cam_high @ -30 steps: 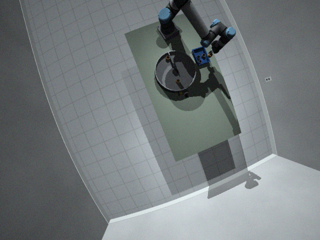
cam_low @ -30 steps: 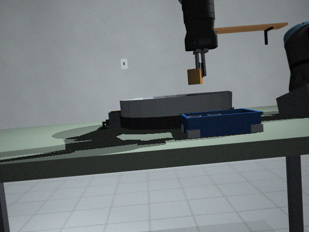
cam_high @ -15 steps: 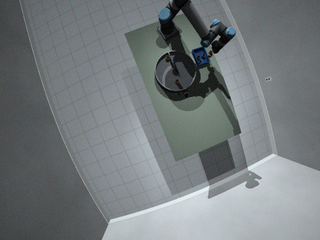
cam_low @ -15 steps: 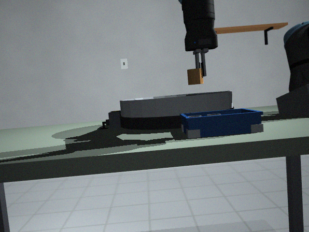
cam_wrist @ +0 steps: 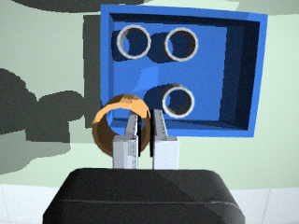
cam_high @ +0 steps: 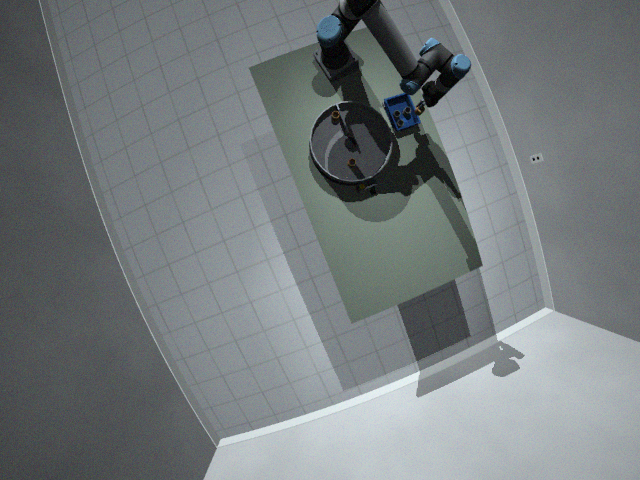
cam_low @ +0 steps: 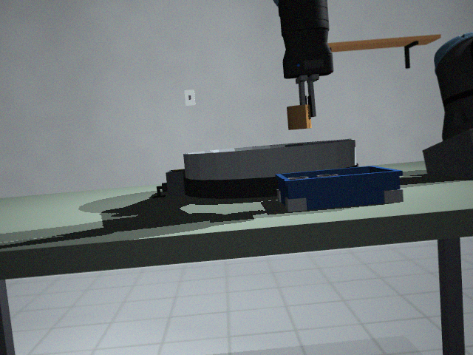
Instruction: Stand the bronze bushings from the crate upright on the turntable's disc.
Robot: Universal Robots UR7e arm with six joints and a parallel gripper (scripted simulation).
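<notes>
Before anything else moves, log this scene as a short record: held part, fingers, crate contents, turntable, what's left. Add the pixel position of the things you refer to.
held: bronze bushing (cam_high: 419, 110) (cam_low: 298, 117) (cam_wrist: 98, 133), gripped by its wall
fingers: closed on that wall, one inside the bore
crate (cam_high: 387, 114) (cam_low: 340, 192) (cam_wrist: 261, 75): three steel bushings, upright; no bronze
turntable (cam_high: 313, 147) (cam_low: 267, 164): two bronze bushings on the disc (cam_high: 336, 165), off the hub (cam_high: 351, 144)
remaining: stand the held one on the disc; leave the steel

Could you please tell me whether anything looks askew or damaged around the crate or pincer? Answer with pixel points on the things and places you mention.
Nothing stands out. The three steel bushings (cam_high: 407, 111) (cam_low: 298, 177) (cam_wrist: 165, 44) stand upright in the crate (cam_high: 390, 115) (cam_low: 335, 192) (cam_wrist: 261, 75). The bronze bushing (cam_high: 419, 110) (cam_low: 298, 117) (cam_wrist: 97, 133) hangs to one side of the pincer (cam_high: 421, 105) (cam_low: 310, 110) (cam_wrist: 146, 113), but only because it is gripped by its wall.
</notes>
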